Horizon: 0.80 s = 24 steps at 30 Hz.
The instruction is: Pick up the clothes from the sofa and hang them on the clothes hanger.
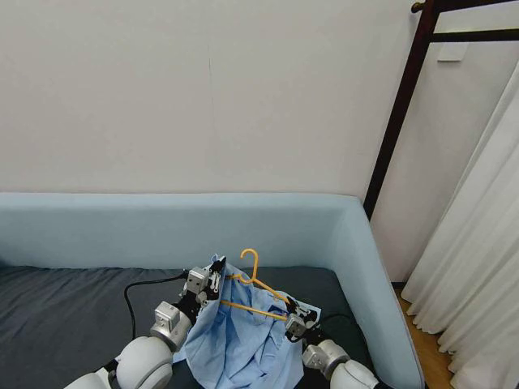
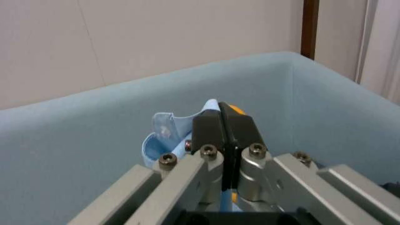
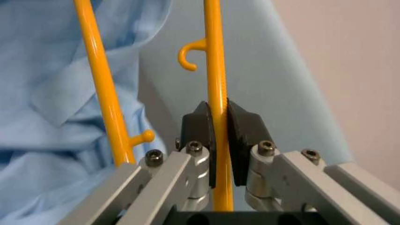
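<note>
Light-blue shirt (image 1: 235, 340) is hanging just above the seat of the pale-blue sofa (image 1: 162, 227), near its right corner. A dark wooden clothes rack (image 1: 401, 105) is standing beyond the sofa's right end, beside a white curtain (image 1: 478, 267). The shirt is draping over an orange hanger (image 1: 253, 310). The left gripper (image 1: 212, 279) (image 2: 224, 131) is pinching shirt fabric beside the hanger's left end. The right gripper (image 1: 293, 320) (image 3: 217, 126) is clamping the hanger's rod at its right end.
</note>
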### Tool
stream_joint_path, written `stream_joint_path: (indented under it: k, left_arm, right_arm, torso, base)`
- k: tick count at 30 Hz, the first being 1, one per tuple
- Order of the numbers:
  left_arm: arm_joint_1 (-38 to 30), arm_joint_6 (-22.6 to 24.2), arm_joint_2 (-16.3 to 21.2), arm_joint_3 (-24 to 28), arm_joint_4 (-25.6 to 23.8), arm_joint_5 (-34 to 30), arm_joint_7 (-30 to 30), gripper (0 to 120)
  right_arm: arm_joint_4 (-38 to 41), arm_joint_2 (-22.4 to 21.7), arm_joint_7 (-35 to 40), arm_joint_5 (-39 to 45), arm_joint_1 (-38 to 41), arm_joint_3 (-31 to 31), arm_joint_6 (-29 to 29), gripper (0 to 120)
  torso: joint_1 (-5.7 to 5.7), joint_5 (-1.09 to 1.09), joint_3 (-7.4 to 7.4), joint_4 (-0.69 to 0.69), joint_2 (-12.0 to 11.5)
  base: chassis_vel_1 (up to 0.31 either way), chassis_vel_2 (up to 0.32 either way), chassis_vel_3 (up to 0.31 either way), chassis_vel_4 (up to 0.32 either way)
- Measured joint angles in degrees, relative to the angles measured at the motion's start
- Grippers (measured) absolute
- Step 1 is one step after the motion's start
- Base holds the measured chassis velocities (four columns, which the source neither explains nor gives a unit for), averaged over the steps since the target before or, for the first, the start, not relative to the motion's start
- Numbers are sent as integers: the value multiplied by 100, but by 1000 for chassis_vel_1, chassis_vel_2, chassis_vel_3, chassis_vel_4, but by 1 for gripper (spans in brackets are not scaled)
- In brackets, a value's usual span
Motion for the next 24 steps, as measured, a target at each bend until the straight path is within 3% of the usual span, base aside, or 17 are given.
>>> stream_joint_path:
  k: [5,10,24]
  left_arm:
    - [-367,1,-7,519,112,3,-2,0]
    - [-308,-6,93,706,-5,68,45,0]
    - [398,-191,199,384,-271,464,172,0]
  right_arm:
    - [243,-8,-22,-116,159,-8,-48,5]
    - [424,-112,-30,19,216,73,-76,5]
    - [686,-401,21,459,202,427,-121,5]
  torso:
    - [0,1,0,-1,0]
    - [0,1,0,0,0]
    - [0,1,0,0,0]
  base:
    - [0,0,0,0]
    - [0,0,0,0]
    - [0,0,0,0]
